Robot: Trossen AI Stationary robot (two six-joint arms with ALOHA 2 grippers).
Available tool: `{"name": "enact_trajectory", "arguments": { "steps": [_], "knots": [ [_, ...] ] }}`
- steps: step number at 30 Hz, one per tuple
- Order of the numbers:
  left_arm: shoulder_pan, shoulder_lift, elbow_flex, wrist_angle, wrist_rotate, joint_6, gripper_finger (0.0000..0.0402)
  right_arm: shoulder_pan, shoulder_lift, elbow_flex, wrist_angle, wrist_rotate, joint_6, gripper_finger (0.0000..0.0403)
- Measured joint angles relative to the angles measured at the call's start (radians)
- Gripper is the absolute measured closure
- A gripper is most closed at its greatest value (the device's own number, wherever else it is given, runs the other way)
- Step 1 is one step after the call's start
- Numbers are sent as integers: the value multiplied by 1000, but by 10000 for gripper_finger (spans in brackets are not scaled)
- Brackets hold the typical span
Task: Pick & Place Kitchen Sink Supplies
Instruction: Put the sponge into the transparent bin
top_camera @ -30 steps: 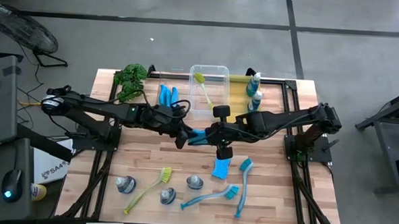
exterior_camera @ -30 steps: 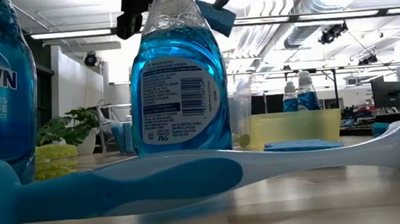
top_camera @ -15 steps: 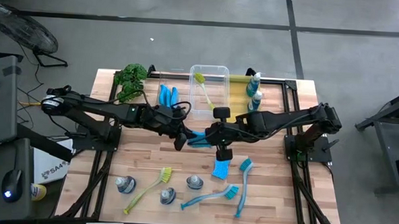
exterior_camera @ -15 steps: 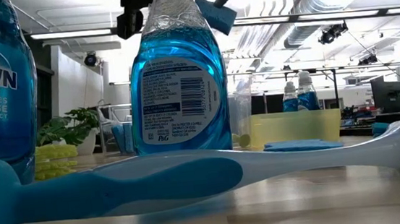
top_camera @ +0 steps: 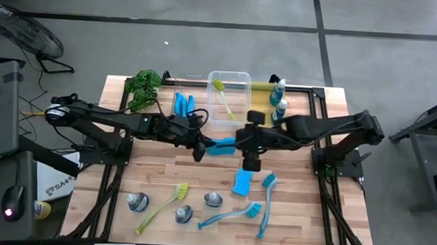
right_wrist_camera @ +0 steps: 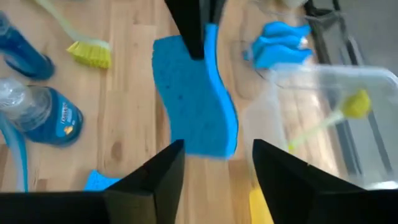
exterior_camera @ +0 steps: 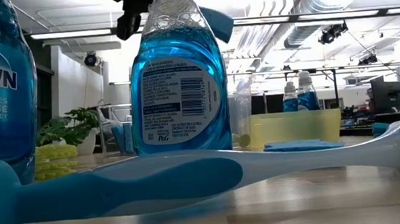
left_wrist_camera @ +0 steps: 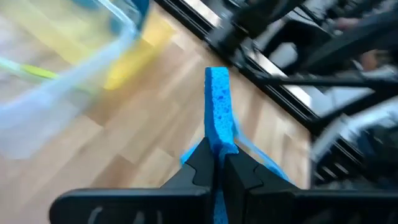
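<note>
My left gripper (left_wrist_camera: 217, 171) is pinched tight on the edge of the blue sponge (top_camera: 221, 146) held mid-air over the table, soft and light so an edge grip works, while my right gripper (right_wrist_camera: 214, 165) just let go, fingers spread, and backed off.

Leafy plant (top_camera: 143, 86) sits beside clear bin (top_camera: 239, 79).

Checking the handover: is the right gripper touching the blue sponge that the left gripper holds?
Apart. The right wrist view shows the right gripper open, its fingers clear of the blue sponge. The left wrist view shows the left gripper shut on it.
</note>
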Motion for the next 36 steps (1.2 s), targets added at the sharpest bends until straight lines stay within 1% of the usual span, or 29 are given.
{"name": "enact_trajectory", "arguments": {
  "steps": [4, 12, 17, 21, 26, 31, 33, 36],
  "knots": [
    [0, -9, 0, -8, -149, 0, 399, 0, -69, 0, -83, 4, 81, 209],
    [0, -18, -1, -35, -472, -28, 400, 1, -194, 0, -228, 5, 228, 211],
    [0, -18, -1, -66, -663, -65, 400, 2, -246, 0, -278, 4, 259, 212],
    [0, -17, -1, -87, -787, -87, 400, 2, -275, 0, -284, 6, 252, 212],
    [0, -17, -1, -112, -912, -123, 400, 2, -284, 0, -288, 9, 232, 212],
    [3, -16, -1, -226, -1013, -226, 400, 2, -284, 0, -291, 9, 222, 212],
    [20, -16, -1, -287, -1021, -290, 400, 2, -284, 0, -291, 16, 222, 212],
    [68, -16, -16, -345, -960, -365, 400, 2, -284, 0, -291, 46, 227, 212]
  ]
}}
